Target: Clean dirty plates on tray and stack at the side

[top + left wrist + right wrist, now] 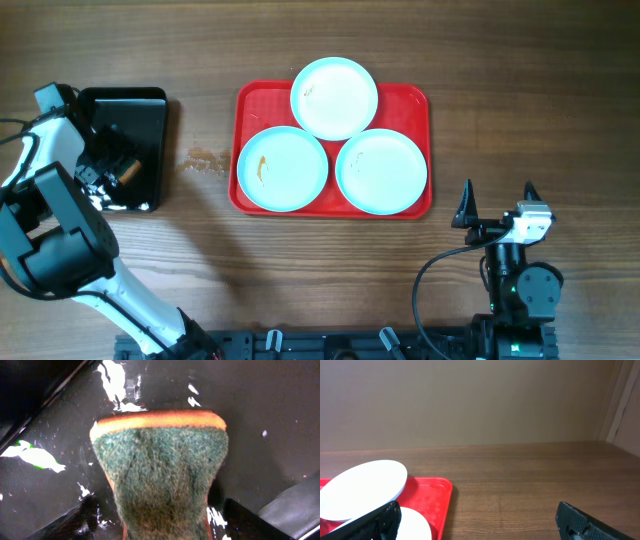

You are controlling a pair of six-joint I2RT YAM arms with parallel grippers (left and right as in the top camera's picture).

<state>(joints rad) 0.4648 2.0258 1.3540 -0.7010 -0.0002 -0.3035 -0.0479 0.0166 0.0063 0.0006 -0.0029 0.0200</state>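
Three round white plates lie on the red tray (418, 102): one at the back (335, 97), one front left (283, 169) with a brown-orange smear, one front right (381, 171). My left gripper (112, 172) is down in the black tray (150, 112). In the left wrist view its fingers (162, 522) stand open on either side of a green-and-orange scouring sponge (160, 455), with small gaps. My right gripper (497, 205) is open and empty, right of the red tray's front corner. The right wrist view shows its gripper (480, 525), two plates (362, 487) (412, 527) and the tray's corner (432, 495).
The black tray holds white splashes (35, 456) on its glossy floor. A brownish stain (207, 160) marks the wooden table between the two trays. A wall (470, 400) stands behind the table.
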